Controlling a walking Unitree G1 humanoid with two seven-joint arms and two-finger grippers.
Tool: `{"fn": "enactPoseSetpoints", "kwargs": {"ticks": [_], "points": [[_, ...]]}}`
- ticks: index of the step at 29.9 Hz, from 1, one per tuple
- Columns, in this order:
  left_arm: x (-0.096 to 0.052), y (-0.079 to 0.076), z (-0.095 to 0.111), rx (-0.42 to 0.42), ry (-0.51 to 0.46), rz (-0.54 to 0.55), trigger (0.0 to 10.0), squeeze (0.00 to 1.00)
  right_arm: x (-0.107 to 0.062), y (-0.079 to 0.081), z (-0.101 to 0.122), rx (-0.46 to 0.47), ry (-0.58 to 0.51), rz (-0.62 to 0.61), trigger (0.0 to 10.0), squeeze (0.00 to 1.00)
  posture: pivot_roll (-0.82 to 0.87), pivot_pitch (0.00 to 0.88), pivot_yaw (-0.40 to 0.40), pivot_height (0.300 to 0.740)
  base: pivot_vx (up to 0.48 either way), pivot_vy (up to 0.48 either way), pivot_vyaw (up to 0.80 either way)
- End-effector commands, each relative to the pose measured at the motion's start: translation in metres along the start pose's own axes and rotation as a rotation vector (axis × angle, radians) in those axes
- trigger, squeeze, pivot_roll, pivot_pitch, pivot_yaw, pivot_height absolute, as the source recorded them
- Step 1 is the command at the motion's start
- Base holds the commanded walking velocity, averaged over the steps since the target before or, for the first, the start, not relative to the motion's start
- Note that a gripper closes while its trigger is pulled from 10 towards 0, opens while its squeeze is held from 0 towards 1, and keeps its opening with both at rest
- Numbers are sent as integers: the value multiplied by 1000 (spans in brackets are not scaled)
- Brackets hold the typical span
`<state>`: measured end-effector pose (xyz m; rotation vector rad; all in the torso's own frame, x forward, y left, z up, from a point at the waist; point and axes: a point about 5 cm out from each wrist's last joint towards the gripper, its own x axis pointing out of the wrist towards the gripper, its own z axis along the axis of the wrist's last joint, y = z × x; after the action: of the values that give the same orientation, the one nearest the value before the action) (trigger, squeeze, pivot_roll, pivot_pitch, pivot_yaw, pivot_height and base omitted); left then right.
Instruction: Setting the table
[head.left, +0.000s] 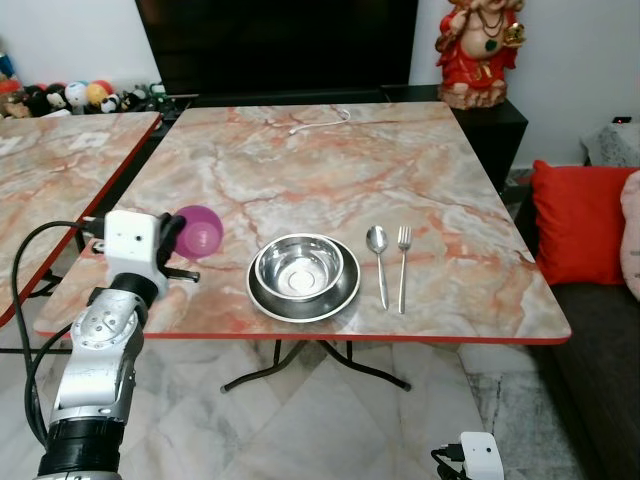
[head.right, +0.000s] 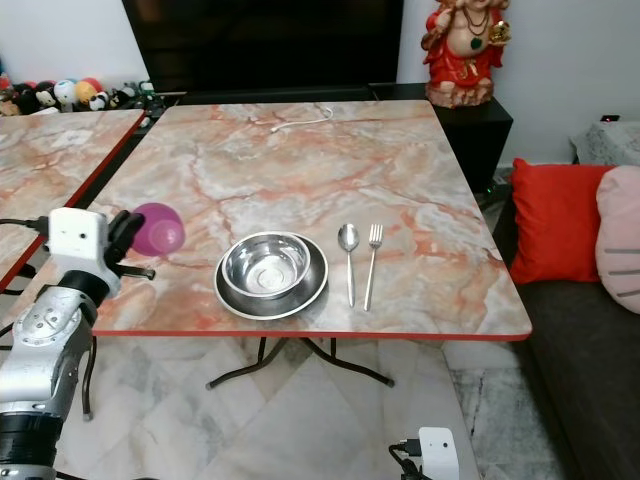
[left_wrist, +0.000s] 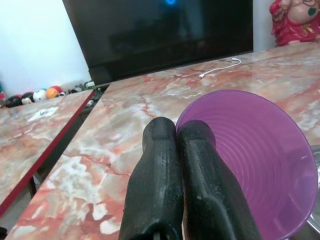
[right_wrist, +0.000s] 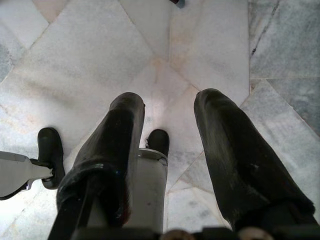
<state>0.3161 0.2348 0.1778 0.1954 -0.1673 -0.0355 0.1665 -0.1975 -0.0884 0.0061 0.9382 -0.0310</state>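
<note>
Currently clenched on purple cup (head.left: 200, 232) rim, left gripper (left_wrist: 181, 137); light, rigid, probably slick plastic. Right gripper (right_wrist: 167, 112) released, idle.

Table (head.left: 420, 180) — bowl (head.left: 303, 277), spoon (head.left: 378, 262), fork (head.left: 403, 265)

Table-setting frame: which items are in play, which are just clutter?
In play:
- purple cup, held in the shut left gripper
- steel bowl on the dark plate
- spoon
- fork

Clutter:
- white cable at the table's far edge
- red statue
- red cushion
- toy balls

Right gripper hangs open over the floor.
</note>
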Motion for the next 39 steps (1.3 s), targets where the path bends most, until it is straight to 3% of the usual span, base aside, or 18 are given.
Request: {"fn": "enactPoseSetpoints", "kwargs": {"ticks": [1, 4, 39], "points": [[2, -3, 1, -11, -8, -5, 10000, 0, 0, -1, 1, 0, 2, 2, 10000, 0, -7, 0, 47, 740, 0, 0, 0], [3, 1, 0, -56, -4, 20, 10000, 0, 0, -1, 1, 0, 2, -2, 10000, 0, -7, 0, 47, 740, 0, 0, 0], [7, -14, 2, -93, -23, -4, 10000, 0, 0, -2, 1, -10, 9, 4, 10000, 0, -9, 0, 42, 740, 165, 0, 0]]}}
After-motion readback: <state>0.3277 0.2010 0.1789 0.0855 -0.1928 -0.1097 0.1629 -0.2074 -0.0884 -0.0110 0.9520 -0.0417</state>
